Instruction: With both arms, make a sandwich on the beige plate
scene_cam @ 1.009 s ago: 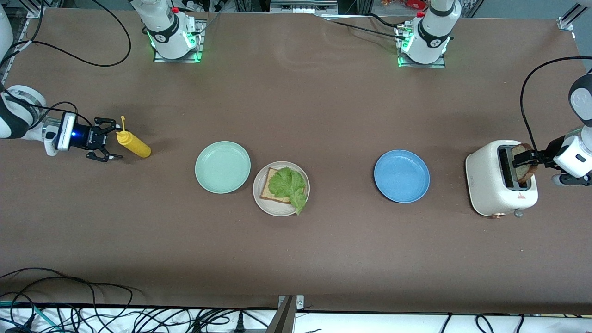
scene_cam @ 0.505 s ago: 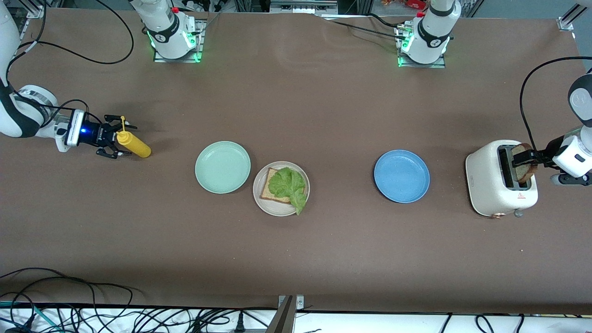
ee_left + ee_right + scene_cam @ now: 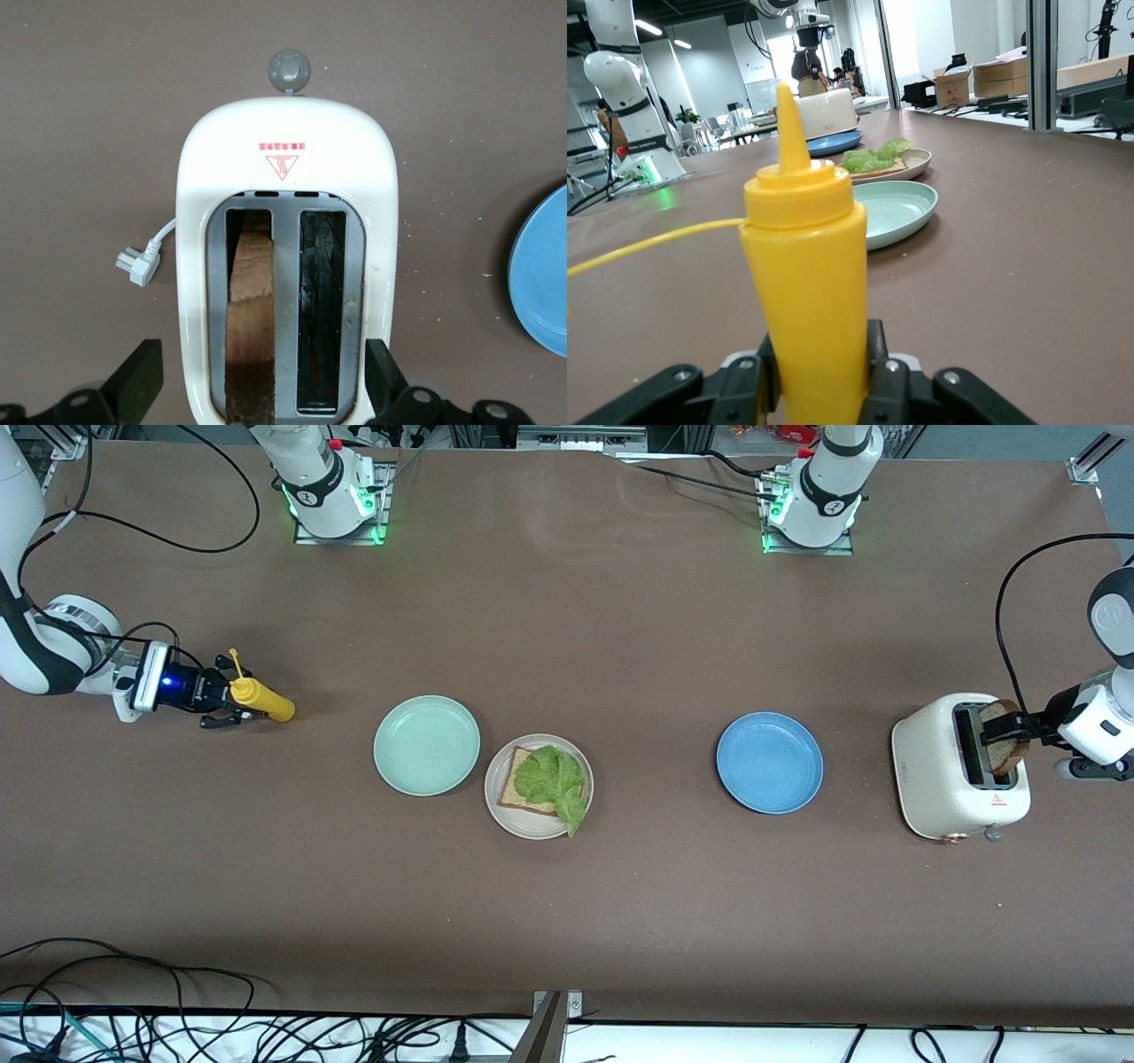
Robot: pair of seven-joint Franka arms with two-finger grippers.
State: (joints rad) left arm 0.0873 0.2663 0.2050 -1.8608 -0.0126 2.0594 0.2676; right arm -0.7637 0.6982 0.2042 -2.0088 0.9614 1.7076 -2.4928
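Yellow plastic squeeze bottle (image 3: 261,700) is sitting between the closing jaws of our right gripper (image 3: 223,698); left gripper (image 3: 266,394), spread, is straddling the toaster's brown bread slice (image 3: 252,328).

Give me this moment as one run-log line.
right gripper: closing on yellow squeeze bottle | left gripper: open, astride toast in toaster | beige plate: bread, lettuce

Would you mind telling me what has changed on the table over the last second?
The right claw slid toward the mustard bottle and began closing around it; the bottle shifted slightly. The left claw stayed open at the bread slice in the toaster. The beige plate with bread and lettuce, the green plate and the blue plate did not move.
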